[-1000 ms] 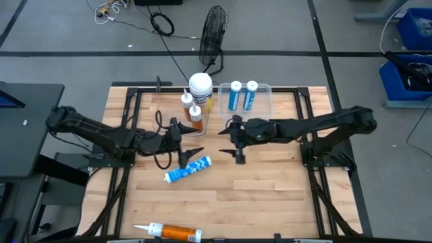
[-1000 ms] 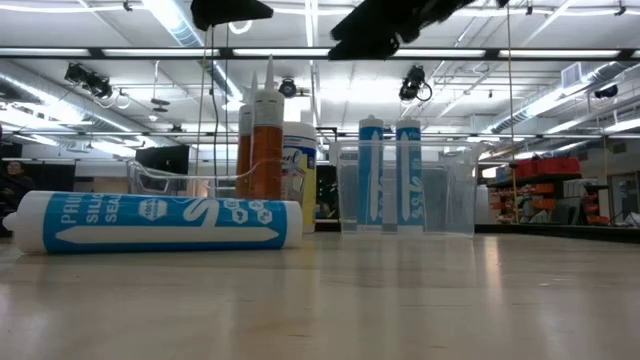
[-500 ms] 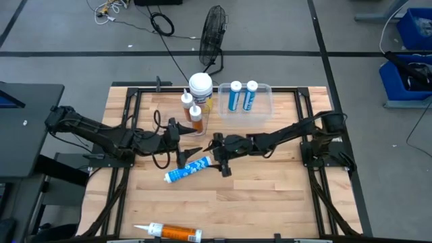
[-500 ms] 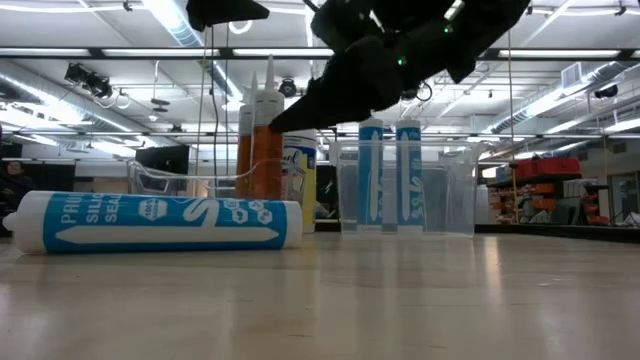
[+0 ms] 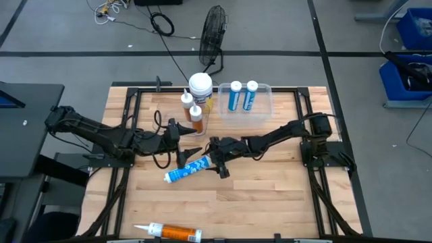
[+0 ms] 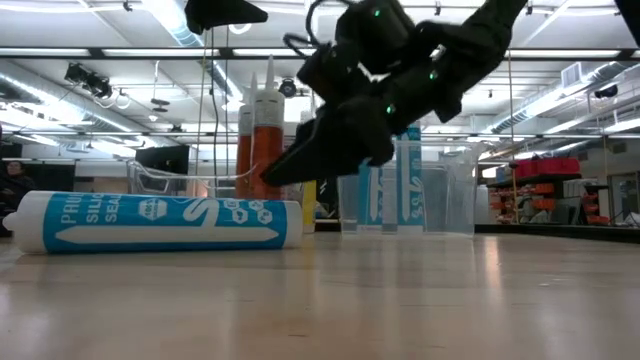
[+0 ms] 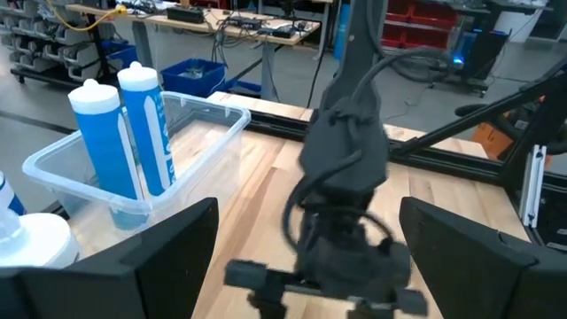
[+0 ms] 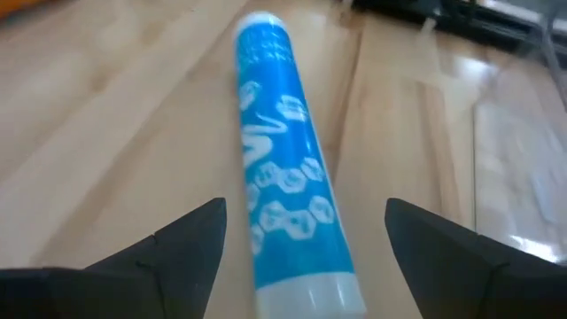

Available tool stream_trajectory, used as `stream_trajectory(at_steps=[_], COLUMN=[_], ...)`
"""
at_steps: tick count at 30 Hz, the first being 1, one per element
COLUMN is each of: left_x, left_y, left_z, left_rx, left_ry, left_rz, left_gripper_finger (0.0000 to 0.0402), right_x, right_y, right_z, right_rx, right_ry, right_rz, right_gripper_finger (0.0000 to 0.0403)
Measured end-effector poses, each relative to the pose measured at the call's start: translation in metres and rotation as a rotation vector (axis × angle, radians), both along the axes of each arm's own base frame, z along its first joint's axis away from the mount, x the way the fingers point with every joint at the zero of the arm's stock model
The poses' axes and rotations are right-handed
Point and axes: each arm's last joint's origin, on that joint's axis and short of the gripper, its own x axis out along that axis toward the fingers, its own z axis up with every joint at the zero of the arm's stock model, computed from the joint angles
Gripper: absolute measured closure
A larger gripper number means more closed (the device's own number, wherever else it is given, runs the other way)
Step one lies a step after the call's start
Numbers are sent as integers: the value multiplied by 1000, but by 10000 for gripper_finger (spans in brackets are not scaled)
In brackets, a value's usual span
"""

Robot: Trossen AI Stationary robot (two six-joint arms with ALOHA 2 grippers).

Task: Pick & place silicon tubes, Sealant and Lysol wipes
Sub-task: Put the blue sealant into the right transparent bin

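A blue tube with white print (image 5: 187, 169) lies on its side on the wooden table; it also shows in the low view (image 6: 160, 222). My right gripper (image 5: 212, 159) is open and hovers low over the tube's right end. In the right wrist view its fingers stand on either side of the tube (image 8: 285, 186) without touching it. My left gripper (image 5: 192, 152) is open and empty just left of it, above the table. The Lysol wipes canister (image 5: 200, 86) stands upright at the far edge, beside two upright orange tubes (image 5: 192, 108).
A clear bin (image 5: 264, 101) at the far edge holds two upright blue tubes (image 5: 241, 96). Another orange tube (image 5: 174, 233) lies near the table's near edge. A fan (image 5: 214, 30) stands on the floor behind the table.
My right gripper has moved toward the table's left and near edges and come down toward the lying blue tube, staying open. The tube has not moved.
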Motion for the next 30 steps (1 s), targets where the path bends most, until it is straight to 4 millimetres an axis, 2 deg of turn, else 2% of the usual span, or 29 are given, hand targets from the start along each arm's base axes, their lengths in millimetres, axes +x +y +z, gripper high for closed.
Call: stream_trajectory(at_steps=[8, 12, 17, 21, 26, 30], left_x=[0, 0, 0, 0, 0, 0], left_y=[0, 0, 0, 0, 0, 0], left_z=[0, 0, 0, -1, -1, -1], left_rx=[-2, -6, -5, -3, -4, -8], left_ry=[-1, -2, -1, 4, 5, 10], left_rz=[1, 2, 2, 2, 2, 3], left_gripper_finger=[44, 44, 44, 44, 44, 44], right_x=[21, 33, 35, 33, 31, 26], right_y=[-7, -5, 3, 9, 11, 11], right_z=[-23, -26, -29, -29, -30, -28], right_rx=[33, 36, 36, 76, 113, 108], right_ry=[49, 127, 250, 278, 320, 378], right_rz=[35, 43, 49, 31, 3, -3], right_gripper_finger=[92, 92, 96, 123, 188, 195])
